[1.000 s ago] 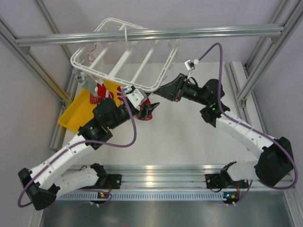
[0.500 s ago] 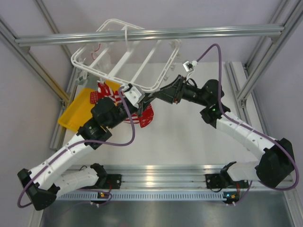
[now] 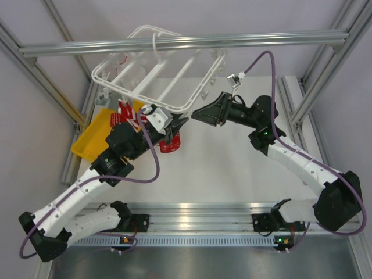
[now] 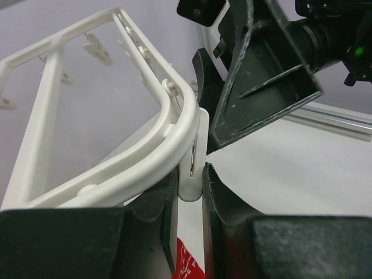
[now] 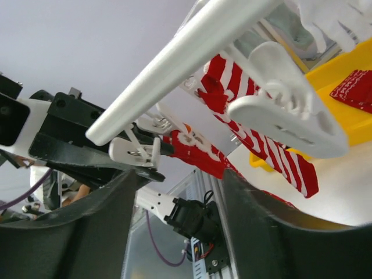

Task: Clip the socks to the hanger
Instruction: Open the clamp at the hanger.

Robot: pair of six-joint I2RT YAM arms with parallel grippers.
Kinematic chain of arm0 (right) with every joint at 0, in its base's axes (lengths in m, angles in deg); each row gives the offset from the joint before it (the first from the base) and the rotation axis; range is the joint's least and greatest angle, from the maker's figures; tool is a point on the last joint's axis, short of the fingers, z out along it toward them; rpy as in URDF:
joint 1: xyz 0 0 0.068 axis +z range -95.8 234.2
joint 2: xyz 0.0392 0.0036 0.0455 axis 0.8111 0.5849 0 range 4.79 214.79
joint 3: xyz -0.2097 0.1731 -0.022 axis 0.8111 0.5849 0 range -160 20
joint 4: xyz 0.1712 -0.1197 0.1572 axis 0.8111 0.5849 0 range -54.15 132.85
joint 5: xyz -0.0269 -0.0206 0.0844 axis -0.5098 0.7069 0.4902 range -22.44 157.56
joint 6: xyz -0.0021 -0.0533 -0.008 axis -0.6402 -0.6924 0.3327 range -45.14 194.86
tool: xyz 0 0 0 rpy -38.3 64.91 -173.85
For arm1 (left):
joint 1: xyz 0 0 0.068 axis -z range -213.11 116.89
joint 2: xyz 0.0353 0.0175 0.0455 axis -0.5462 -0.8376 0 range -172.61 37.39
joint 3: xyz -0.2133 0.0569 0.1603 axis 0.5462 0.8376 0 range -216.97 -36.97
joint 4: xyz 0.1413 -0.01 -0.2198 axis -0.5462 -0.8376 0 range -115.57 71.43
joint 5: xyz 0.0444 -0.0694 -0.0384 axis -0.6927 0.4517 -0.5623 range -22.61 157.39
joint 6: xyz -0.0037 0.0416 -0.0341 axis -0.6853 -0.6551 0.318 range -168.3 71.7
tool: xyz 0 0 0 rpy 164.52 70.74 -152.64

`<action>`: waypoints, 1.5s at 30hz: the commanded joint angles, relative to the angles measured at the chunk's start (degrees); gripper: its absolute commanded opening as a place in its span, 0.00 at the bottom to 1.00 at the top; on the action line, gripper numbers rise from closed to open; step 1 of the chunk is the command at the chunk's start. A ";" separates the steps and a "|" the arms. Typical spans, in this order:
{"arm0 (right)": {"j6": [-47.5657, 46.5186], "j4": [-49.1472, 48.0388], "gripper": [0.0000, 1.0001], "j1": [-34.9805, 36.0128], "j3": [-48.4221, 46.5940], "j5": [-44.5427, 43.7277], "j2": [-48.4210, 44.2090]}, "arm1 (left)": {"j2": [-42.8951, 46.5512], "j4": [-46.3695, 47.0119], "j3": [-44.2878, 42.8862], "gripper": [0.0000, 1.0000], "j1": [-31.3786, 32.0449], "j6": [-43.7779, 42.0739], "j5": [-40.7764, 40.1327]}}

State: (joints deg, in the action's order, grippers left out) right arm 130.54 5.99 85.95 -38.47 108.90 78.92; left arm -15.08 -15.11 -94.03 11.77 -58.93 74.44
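The white hanger [image 3: 204, 84] hangs from the top beam. My left gripper [image 3: 177, 124] is shut on a clip [image 4: 190, 157] at the hanger's near corner, with one finger [image 4: 218, 197] on each side of it. A red sock with white markings [image 3: 170, 142] hangs from another clip farther back and shows in the left wrist view [image 4: 189, 264] and the right wrist view [image 5: 200, 148]. I cannot tell how the clip holds it. A striped sock [image 5: 261, 139] hangs from another clip [image 5: 285, 116]. My right gripper [image 3: 197, 113] is open and empty, just right of the clip.
A yellow tray [image 3: 93, 139] at the left holds another red sock [image 5: 356, 87]. A grey aluminium beam [image 3: 232, 42] crosses above the hanger. Aluminium rails run along the table's sides and near edge.
My right gripper has drawn back to the right, away from the red sock, and stands open. My left gripper has shifted slightly left with the clip. The sock hangs behind it, from another clip.
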 commanded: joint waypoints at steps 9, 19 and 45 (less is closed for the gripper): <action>-0.57 -7.31 0.71 -0.19 0.30 4.63 -3.03 | -0.35 2.78 1.25 0.00 -0.06 -0.70 1.47; -0.75 -7.31 0.59 0.59 -2.43 2.52 -0.04 | -0.62 1.72 1.69 0.00 -0.06 -2.99 3.06; -2.68 -4.50 0.31 1.56 -4.89 1.19 1.98 | -0.09 -0.65 1.95 0.00 -0.06 -7.56 4.73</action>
State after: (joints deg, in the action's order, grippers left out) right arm 129.71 2.71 86.89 -40.13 110.65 80.38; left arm -15.71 -16.22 -92.32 11.51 -65.88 76.86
